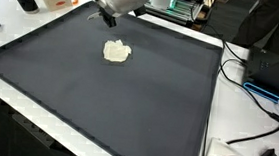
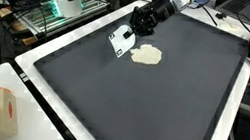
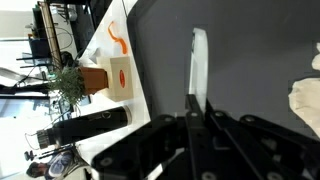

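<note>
The pincer (image 2: 133,31) grips a flat white card (image 2: 120,41) (edge-on in the wrist view). A cream cloth (image 2: 147,54) lies just beside it.

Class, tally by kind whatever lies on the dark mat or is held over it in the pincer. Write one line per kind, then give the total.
Cream crumpled lump: 1
White flat piece, gripped in the pincer: 1
Total: 2
</note>
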